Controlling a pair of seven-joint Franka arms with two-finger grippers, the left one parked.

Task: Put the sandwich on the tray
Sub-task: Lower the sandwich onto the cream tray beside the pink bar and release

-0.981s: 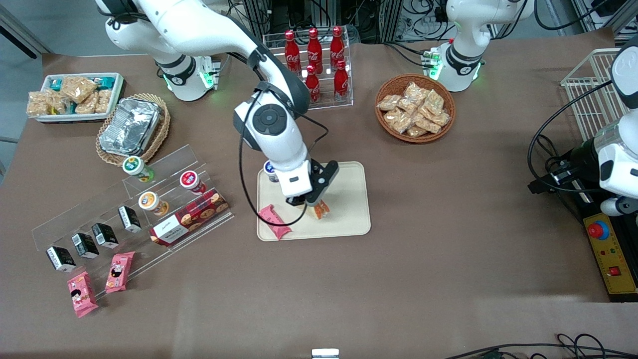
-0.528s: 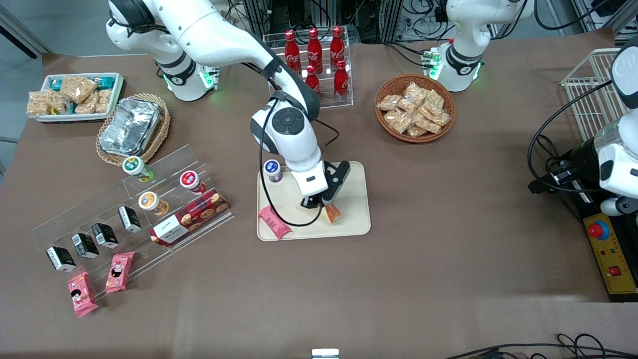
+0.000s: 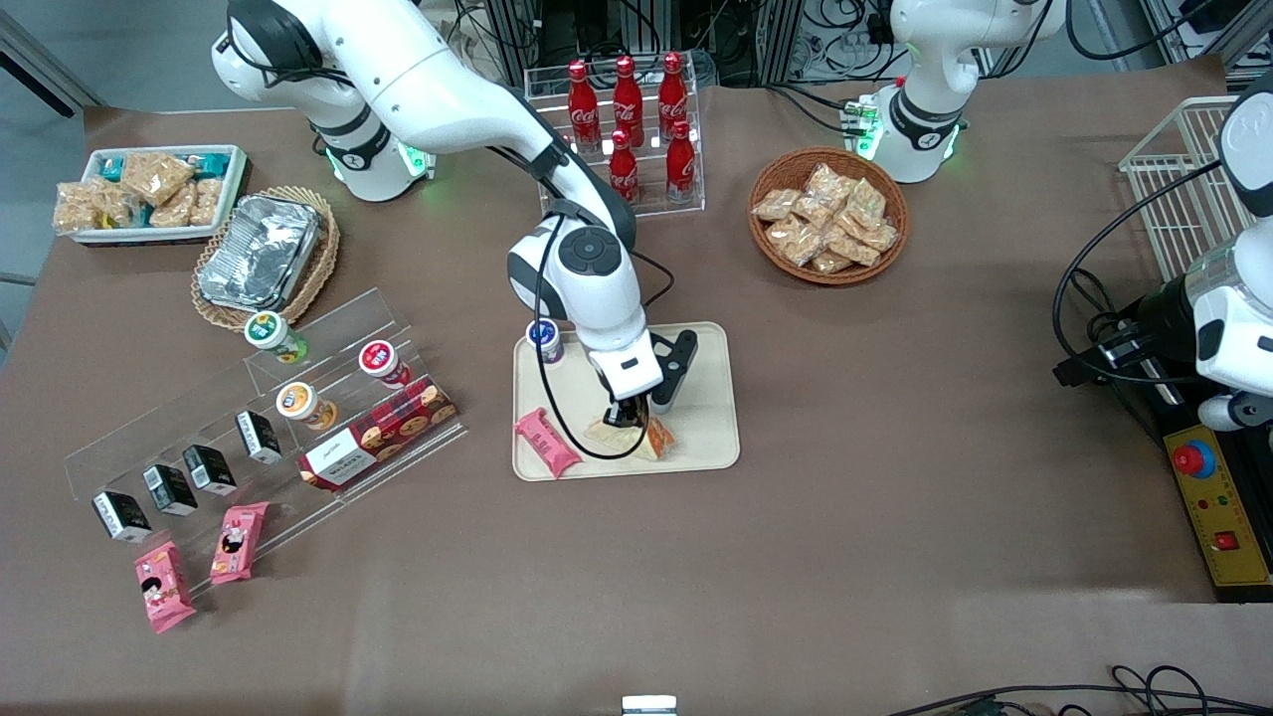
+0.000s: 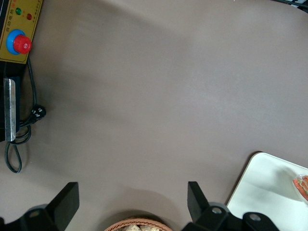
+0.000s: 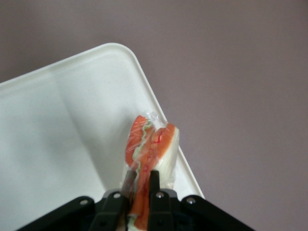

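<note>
gripper (image 5: 140, 180) clamped on the sandwich (image 5: 151, 144), low over the tray (image 5: 57, 144) near its rim at five o'clock; best to release gently, then lift straight.

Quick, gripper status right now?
Gripper: closed on the sandwich, low over the tray, near its edge closest to the front camera.

A broad desk (image 3: 895, 517) covered in matte brown sheeting fills the room's middle. Past its farther edge stand metal frames with tangled black cables (image 3: 816, 40). Grey floor (image 3: 60, 60) shows behind the working arm's base. Even overhead light casts soft shadows on the covering.
</note>
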